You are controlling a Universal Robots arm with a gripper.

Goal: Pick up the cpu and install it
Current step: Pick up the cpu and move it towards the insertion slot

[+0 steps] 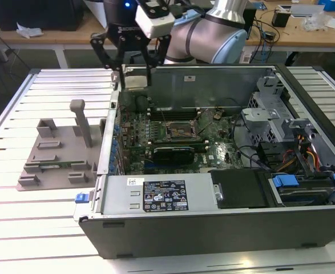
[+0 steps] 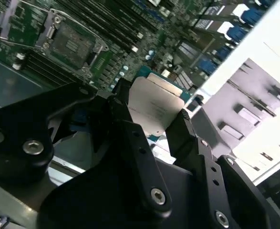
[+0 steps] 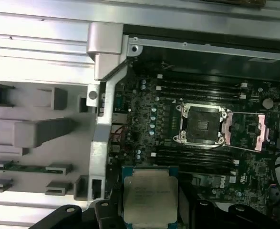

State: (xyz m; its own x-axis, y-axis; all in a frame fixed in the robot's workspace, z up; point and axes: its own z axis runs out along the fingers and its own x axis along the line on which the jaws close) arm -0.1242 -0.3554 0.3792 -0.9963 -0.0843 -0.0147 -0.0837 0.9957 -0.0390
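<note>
Cpu (image 2: 155, 106) in the tool's (image 2: 153, 117) closed grip, between its fingers (image 2: 130, 138), seemingly above the motherboard (image 3: 149, 109).

cpu (image 3: 150, 198): brushed silver-grey metal lid, dull sheen, thin green rim
tool (image 2: 151, 112): matt black fingers (image 2: 130, 138), bright metal screw heads (image 2: 158, 195)
case (image 1: 213, 80): smooth grey sheet metal, satin
motherboard (image 3: 144, 109): green board, slightly glossy
socket (image 3: 202, 125): shiny metal frame, dark matt centre
fixture (image 1: 59, 154): matt grey plastic, smooth
worktop (image 1: 53, 228): pale ribbed metal slats, satin sheen
arm (image 1: 213, 34): smooth silver metal, glossy pale joint cover
</note>
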